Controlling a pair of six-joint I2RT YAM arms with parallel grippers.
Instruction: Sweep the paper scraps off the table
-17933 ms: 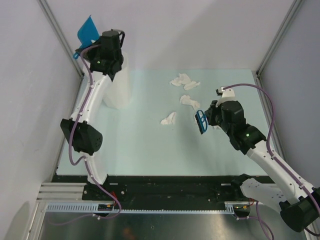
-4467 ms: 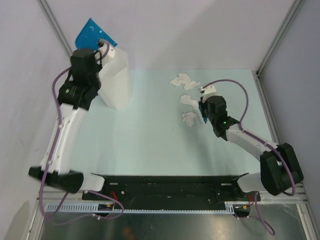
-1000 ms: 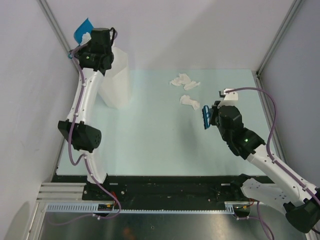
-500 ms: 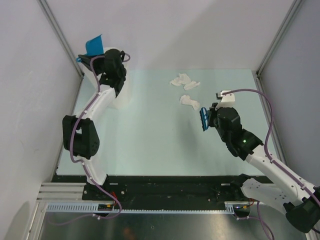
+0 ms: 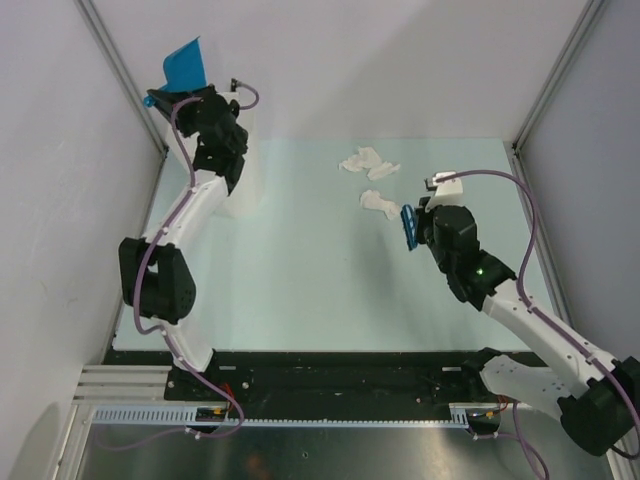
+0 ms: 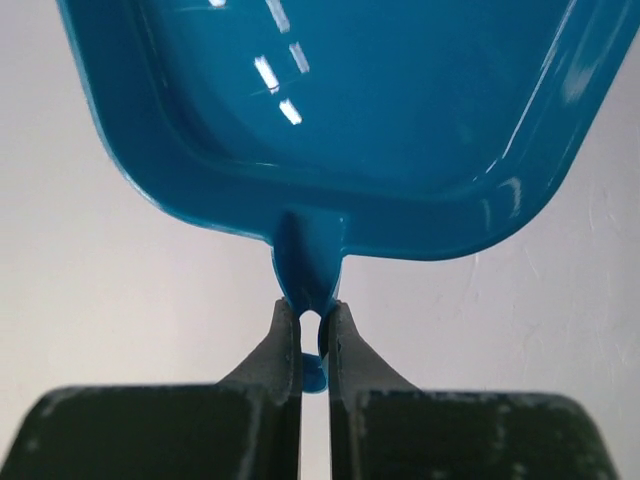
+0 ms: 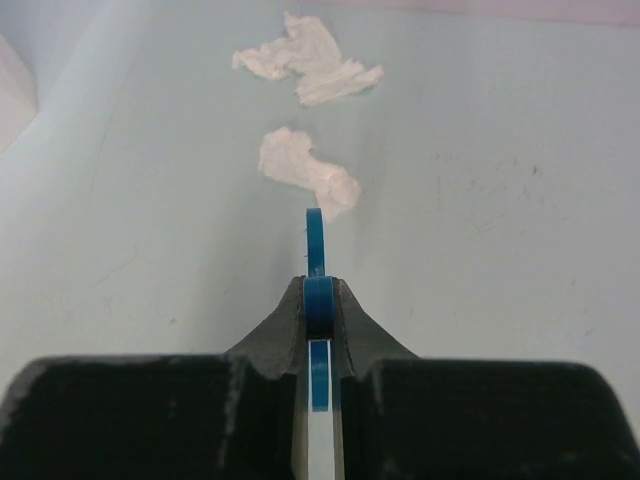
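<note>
Two clumps of white paper scraps lie on the mint-green table [image 5: 300,260]: a larger clump [image 5: 367,162] [image 7: 310,60] near the far edge and a smaller wad [image 5: 377,201] [image 7: 308,170] nearer. My right gripper [image 5: 418,226] [image 7: 317,298] is shut on a blue brush [image 5: 408,227] [image 7: 315,240], seen edge-on, just right of the nearer wad and apart from it. My left gripper [image 5: 178,92] [image 7: 313,310] is shut on the handle of the blue dustpan [image 5: 185,62] [image 6: 340,110], held high at the far left corner.
A tall white bin [image 5: 246,178] stands at the far left of the table, partly hidden by my left arm; its corner [image 7: 10,90] shows in the right wrist view. Grey walls and metal posts [image 5: 545,90] close in the table's sides and back.
My left wrist has swung round above the bin, turning the dustpan and raising it slightly. My right gripper has edged farther back with the brush. The scraps have not moved.
</note>
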